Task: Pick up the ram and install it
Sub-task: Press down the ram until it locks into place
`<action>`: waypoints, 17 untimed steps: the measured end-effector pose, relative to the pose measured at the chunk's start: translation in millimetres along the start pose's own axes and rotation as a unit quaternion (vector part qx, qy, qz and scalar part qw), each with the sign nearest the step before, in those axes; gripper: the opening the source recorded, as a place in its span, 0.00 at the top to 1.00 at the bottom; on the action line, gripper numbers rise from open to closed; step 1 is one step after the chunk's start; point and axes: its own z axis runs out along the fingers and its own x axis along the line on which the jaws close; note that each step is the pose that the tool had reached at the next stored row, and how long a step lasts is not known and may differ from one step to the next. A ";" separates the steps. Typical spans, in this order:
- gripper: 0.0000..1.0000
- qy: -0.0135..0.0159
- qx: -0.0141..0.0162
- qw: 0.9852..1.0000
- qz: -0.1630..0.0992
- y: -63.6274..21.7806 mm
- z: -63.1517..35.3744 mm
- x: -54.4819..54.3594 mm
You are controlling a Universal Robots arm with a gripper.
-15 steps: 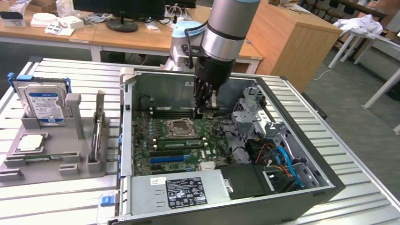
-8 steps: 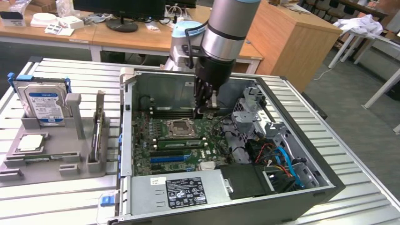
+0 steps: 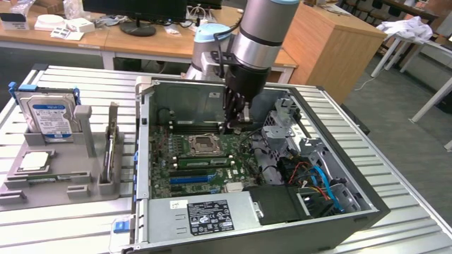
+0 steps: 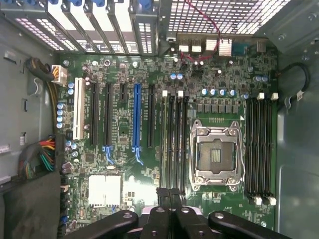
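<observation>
Black blocky fingers (image 4: 163,199), tips together, above long narrow slots (image 4: 174,144)

Silver-grey cylindrical arm (image 3: 255,37), pale blue joint cap (image 3: 210,33), black claw (image 3: 236,126)
</observation>
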 end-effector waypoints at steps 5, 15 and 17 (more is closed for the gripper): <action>0.89 0.000 0.000 1.000 0.000 -4.1 -0.1 0.0; 0.89 0.000 0.000 1.000 0.000 -6.8 -0.2 0.0; 0.89 0.000 0.000 1.000 0.000 -6.9 -0.2 0.0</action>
